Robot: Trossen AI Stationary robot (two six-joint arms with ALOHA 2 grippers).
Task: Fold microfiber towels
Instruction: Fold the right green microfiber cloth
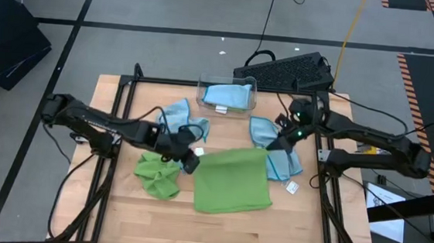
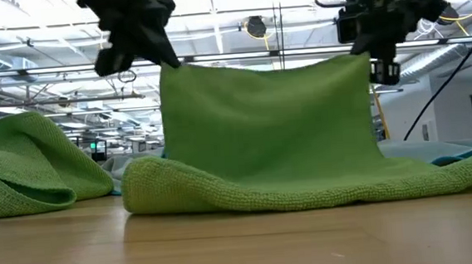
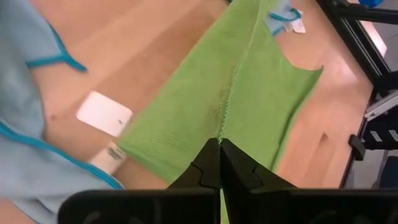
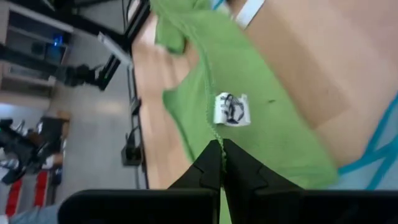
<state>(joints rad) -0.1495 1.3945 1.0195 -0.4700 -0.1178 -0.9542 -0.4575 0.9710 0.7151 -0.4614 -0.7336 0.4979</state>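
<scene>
Evidently mid-fold: left gripper [image 1: 188,160] and right gripper [image 1: 272,144] each clamp a far corner of the green towel [image 1: 232,181] at frame centre, raising that edge while its near edge trails on the table [image 1: 216,228].

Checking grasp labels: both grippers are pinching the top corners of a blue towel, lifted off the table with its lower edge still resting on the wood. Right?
Wrong colour. The towel is lime green, not blue, as the low view shows. The rest holds: the left gripper and right gripper pinch its top corners, its lower edge resting on the table.
</scene>
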